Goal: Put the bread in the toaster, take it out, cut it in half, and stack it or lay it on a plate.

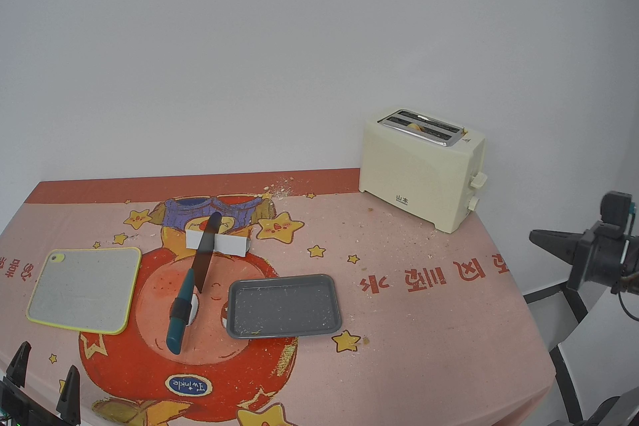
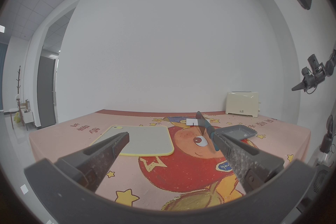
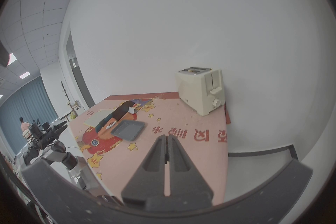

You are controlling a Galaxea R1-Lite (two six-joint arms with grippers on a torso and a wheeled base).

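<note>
Bread (image 1: 414, 127) sits low in a slot of the cream toaster (image 1: 416, 178) (small dark logo on its side, lever and dial on its end) at the bench's (image 1: 426, 327) far right. The grey tray (image 1: 286, 307) holds crumbs. The left gripper (image 2: 169, 135) has its fingers wide apart, empty; the right gripper (image 3: 167, 139) has them pressed together, empty.

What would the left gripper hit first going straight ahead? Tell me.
Likely the knife, ahead of the left gripper; height is unclear, so it might pass over it.
</note>
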